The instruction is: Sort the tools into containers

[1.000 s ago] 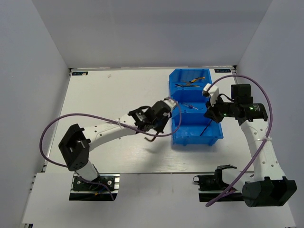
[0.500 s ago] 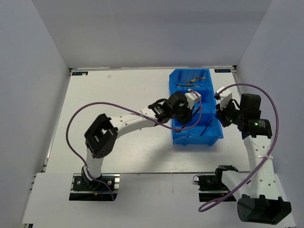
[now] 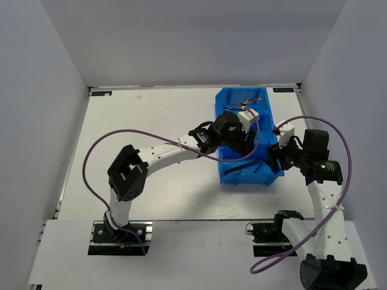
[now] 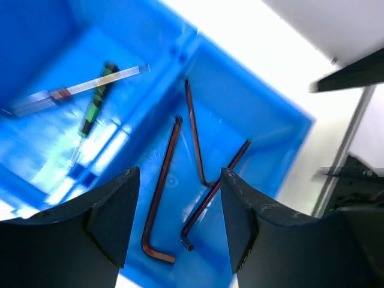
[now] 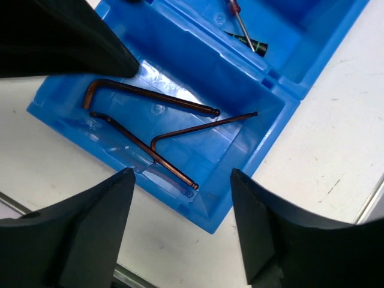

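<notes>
White table [image 3: 139, 115] bears bin [image 4: 264, 138], hex keys [image 4: 161, 186] beneath left claw [image 4: 178, 180].

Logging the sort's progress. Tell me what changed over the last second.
The left gripper swung right from the table to above the blue bin. The hex key it seemed to carry has left its open jaws, and three hex keys lie in the near compartment. The right gripper shifted slightly over the bin's right edge toward its near right corner. The bin and the far pliers stayed put.
</notes>
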Robot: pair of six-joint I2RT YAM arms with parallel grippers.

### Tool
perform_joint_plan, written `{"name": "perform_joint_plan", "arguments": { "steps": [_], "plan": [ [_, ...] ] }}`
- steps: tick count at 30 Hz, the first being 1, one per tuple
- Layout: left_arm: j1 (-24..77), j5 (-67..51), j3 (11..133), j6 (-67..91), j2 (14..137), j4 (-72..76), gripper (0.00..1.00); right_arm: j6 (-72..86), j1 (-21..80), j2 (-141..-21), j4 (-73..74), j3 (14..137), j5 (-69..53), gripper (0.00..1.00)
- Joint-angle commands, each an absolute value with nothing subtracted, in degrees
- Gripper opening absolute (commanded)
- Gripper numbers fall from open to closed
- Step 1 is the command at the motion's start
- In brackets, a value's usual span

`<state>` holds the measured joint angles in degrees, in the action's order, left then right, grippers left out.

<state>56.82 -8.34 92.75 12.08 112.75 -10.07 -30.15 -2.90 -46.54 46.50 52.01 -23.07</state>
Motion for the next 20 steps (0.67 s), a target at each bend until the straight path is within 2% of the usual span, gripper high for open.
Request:
{"name": "perform_joint_plan", "arguments": {
  "steps": [1, 2, 3, 5, 8, 13, 15, 20],
  "plan": [
    [57.04, -5.46, 93.18, 11.51, 101.8, -9.49, 0.67, -28.31, -3.16, -46.23, 45.88, 51.59, -26.8, 0.73],
    [57.04, -4.58, 91.77, 11.51, 99.69, -10.01, 0.67, -27.78, -3.16, -46.23, 45.79, 51.42, -27.33, 0.87],
    [56.52, -1.79, 87.58, 12.64, 94.53, -10.02, 0.84, -27.16, -2.99, -46.4, 45.79, 50.89, -27.77, 0.91],
    [55.99, 5.39, 78.98, 15.45, 85.49, -12.72, 1.0, -22.69, -2.99, -46.41, 44.91, 50.71, -28.38, 0.91],
    [55.46, 14.55, 65.9, 17.39, 75.53, -15.81, 1.0, -17.51, -2.9, -45.27, 42.64, 49.57, -27.52, 0.91],
    [54.84, 20.29, 52.76, 22.41, 57.51, -20.03, 1.0, -15.73, -2.46, -41.75, 39.28, 47.37, -27.69, 0.91],
    [54.84, 22.31, 50.99, 24.94, 50.82, -22.14, 1.0, -15.56, -2.02, -43.67, 41.21, 48.42, -24.37, 0.91],
    [54.84, 25.22, 48.96, 26.54, 44.82, -24.26, 1.0, -16.26, -1.67, -46.41, 44.83, 50.63, -17.5, 0.91]
  ]
}}
